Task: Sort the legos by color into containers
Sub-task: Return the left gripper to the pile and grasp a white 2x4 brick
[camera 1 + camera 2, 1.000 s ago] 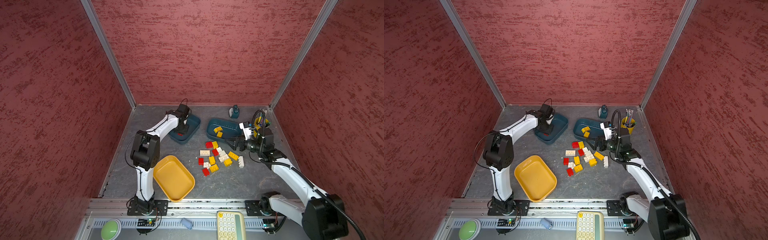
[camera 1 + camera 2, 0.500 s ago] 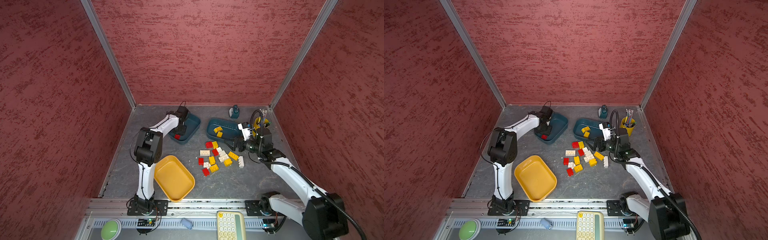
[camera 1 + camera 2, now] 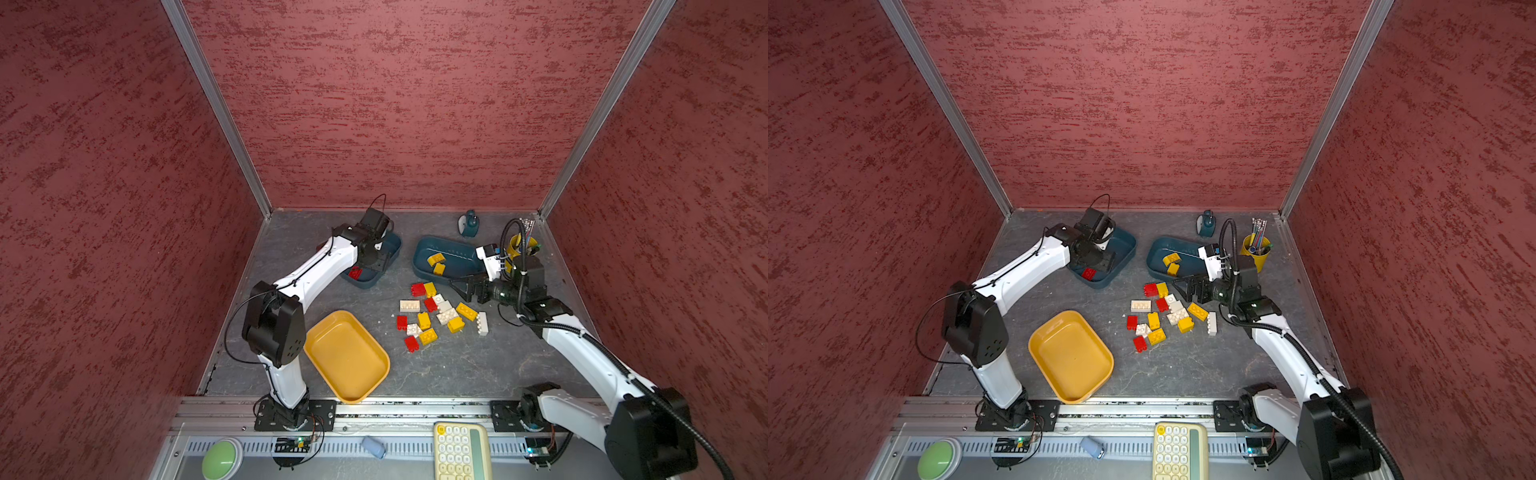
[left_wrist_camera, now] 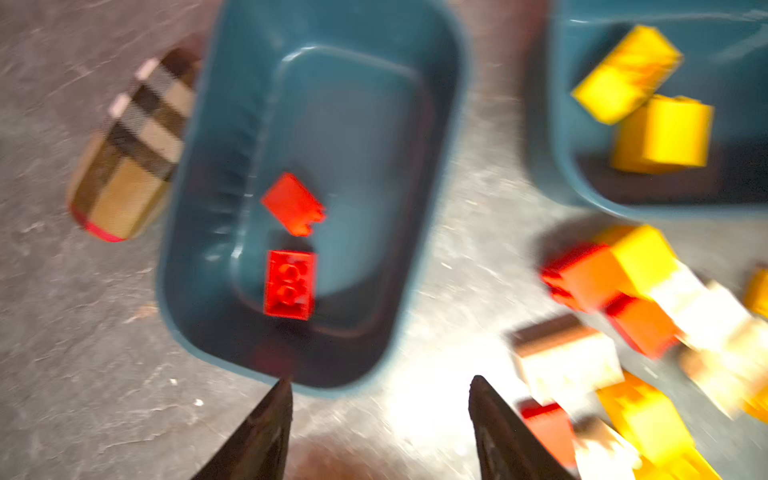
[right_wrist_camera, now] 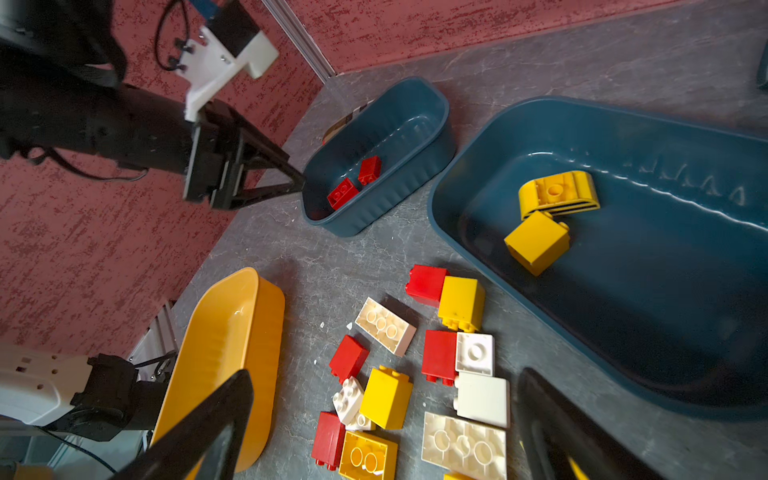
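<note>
Tray point(image 4: 191, 257) holding two red legos point(image 4: 289, 286), one hidden in both top views

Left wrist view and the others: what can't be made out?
- Loose legos: left wrist view, motion blur smears studs and edges; uncountable.
- Plaid object beside the red-brick tray: blurred there, mostly hidden by the left arm in both top views; identity unclear.
- Small teal item at the back wall: too small in both top views.
- Same legos, right wrist view: some cut off by the picture edge.

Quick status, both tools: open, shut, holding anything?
Left tool: open, holding nothing.
Right tool: open, holding nothing.
</note>
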`<act>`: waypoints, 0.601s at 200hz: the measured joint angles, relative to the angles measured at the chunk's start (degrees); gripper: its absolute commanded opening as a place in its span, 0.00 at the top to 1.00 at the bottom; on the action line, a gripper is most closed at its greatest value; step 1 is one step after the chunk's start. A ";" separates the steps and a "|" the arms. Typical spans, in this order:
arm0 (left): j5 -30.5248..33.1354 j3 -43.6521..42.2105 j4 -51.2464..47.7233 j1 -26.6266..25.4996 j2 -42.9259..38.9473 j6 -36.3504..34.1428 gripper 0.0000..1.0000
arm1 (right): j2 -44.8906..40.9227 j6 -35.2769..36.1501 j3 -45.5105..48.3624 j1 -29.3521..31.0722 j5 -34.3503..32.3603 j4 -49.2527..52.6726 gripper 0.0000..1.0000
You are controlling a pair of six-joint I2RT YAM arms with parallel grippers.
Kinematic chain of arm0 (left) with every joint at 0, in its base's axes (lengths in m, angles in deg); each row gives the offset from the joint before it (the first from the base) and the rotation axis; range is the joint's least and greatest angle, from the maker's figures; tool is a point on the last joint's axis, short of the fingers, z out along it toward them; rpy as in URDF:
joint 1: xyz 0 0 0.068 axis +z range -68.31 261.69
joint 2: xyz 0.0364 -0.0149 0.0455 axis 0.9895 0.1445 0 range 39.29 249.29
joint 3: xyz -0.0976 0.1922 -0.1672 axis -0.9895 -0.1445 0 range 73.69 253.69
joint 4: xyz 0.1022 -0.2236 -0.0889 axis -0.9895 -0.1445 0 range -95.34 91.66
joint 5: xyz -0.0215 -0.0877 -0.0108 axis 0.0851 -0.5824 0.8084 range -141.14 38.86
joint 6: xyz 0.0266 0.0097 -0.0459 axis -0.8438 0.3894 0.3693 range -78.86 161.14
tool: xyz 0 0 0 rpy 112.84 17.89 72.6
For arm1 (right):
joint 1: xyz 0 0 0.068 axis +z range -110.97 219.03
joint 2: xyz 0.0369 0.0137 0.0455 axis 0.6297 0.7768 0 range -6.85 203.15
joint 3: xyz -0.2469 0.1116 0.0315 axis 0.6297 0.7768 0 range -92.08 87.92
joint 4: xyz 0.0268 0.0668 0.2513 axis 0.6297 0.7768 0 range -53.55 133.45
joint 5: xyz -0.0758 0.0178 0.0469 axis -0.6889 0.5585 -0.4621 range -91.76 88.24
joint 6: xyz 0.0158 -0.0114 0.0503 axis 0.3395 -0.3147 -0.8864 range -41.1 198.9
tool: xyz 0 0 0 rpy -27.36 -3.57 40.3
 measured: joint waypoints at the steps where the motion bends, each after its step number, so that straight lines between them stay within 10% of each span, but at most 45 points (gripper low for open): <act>1: -0.15 -0.09 0.00 -0.15 -0.11 -0.02 0.28 | 0.00 0.07 0.00 0.00 0.00 0.00 0.01; 120: -14.64 -8.15 6.64 -9.09 6.34 -27.39 0.24 | -4.07 1.31 0.63 0.00 -2.54 1.42 0.01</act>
